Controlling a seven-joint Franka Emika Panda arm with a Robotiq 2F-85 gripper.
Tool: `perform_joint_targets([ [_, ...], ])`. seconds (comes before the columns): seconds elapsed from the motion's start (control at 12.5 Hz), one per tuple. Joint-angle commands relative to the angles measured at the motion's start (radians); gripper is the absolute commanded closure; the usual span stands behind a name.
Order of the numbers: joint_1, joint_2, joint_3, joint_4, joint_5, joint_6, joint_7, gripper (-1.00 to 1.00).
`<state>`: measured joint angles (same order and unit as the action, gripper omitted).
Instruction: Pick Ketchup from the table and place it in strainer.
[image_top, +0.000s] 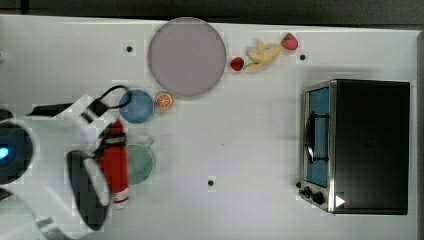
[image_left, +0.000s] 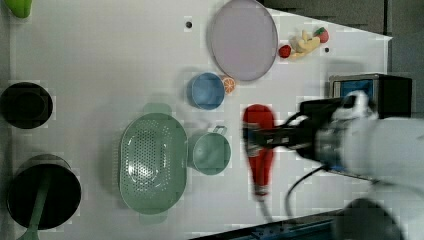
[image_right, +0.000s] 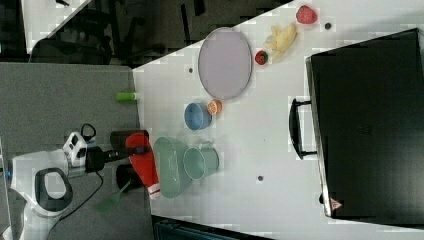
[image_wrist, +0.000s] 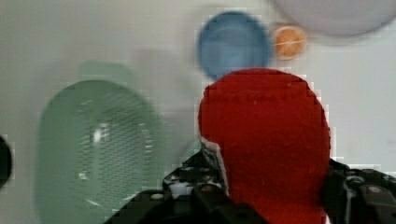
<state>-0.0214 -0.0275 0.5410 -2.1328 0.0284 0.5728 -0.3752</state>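
Now tool (image_left: 257, 136) pinching Ketchup (image_left: 260, 165) midbody, bottle aloft beside green cup (image_left: 211, 152), strainer (image_left: 152, 162) near.

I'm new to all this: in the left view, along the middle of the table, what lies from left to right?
strainer → green cup → Ketchup, clamped in the gripper → the robot's white arm.
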Motion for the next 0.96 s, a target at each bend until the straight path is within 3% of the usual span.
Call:
perform_joint_targets([
  [0.08,0.034,0.076,0.090,-0.007,0.007,0.106,0.293,-0.16],
  [0.32,0.054,0.194,0.157,-0.008,-0.005,0.224,0.474,-0.16],
  [0.72,0.079,0.381,0.154,-0.008,-0.120,0.397,0.549,-0.16],
  [0.8,0.079,0.403,0.152,-0.008,-0.120,0.417,0.558,-0.24],
  [0.96,0.079,0.426,0.146,-0.008,-0.121,0.422,0.559,-0.66],
])
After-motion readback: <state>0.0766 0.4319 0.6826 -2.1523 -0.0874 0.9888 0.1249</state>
